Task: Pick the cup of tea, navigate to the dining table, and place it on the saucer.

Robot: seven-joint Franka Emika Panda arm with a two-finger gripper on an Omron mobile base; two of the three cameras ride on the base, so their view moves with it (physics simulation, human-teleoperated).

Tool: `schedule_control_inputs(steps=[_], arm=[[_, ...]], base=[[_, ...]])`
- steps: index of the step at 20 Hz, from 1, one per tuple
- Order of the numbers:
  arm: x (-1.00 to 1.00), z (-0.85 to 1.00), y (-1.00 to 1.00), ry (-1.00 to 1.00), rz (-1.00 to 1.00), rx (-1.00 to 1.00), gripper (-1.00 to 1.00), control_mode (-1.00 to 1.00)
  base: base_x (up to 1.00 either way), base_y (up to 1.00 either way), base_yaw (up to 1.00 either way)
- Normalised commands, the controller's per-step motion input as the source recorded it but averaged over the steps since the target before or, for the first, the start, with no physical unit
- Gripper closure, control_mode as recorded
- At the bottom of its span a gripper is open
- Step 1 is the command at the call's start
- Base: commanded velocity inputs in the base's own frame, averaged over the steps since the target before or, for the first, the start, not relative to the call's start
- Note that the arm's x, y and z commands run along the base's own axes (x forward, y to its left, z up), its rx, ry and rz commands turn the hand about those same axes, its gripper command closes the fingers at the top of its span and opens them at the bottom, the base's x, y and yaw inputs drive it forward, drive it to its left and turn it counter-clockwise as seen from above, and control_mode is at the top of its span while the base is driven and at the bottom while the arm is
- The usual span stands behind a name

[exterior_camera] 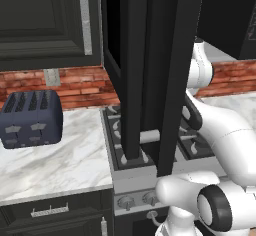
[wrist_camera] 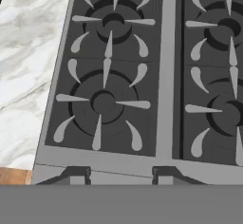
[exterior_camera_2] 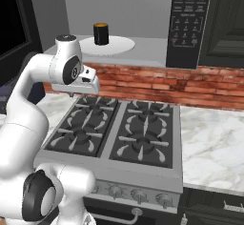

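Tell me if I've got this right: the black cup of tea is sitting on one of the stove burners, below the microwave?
Not quite. The cup of tea stands on the round white plate inside the open microwave, above the stove, not on a burner. The right base view shows it.

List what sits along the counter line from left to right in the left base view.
toaster → marble counter → stove → robot arm
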Motion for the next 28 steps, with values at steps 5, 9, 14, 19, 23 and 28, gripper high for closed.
schedule_control_inputs(steps=[5, 9, 14, 19, 23, 28], arm=[[-0.03, 0.0, 0.0, 0.0, 0.0, 0.0, -1.0, -1.0], [-0.34, 0.0, 0.0, -0.06, 0.0, 0.0, -1.0, -1.0], [-0.36, 0.12, 0.0, -0.32, 0.01, -0.01, -1.0, -1.0], [0.0, 0.67, 0.0, -0.3, 0.0, -0.03, -1.0, -1.0], [0.08, 0.96, 0.0, -0.2, 0.0, -0.03, -1.0, -1.0], [0.01, 1.0, 0.0, -0.12, 0.0, -0.02, -1.0, -1.0]], base=[[0.0, 0.0, 0.0], [0.0, 0.0, 0.0], [0.0, 0.0, 0.0], [0.0, 0.0, 0.0], [0.0, 0.0, 0.0], [0.0, 0.0, 0.0]])
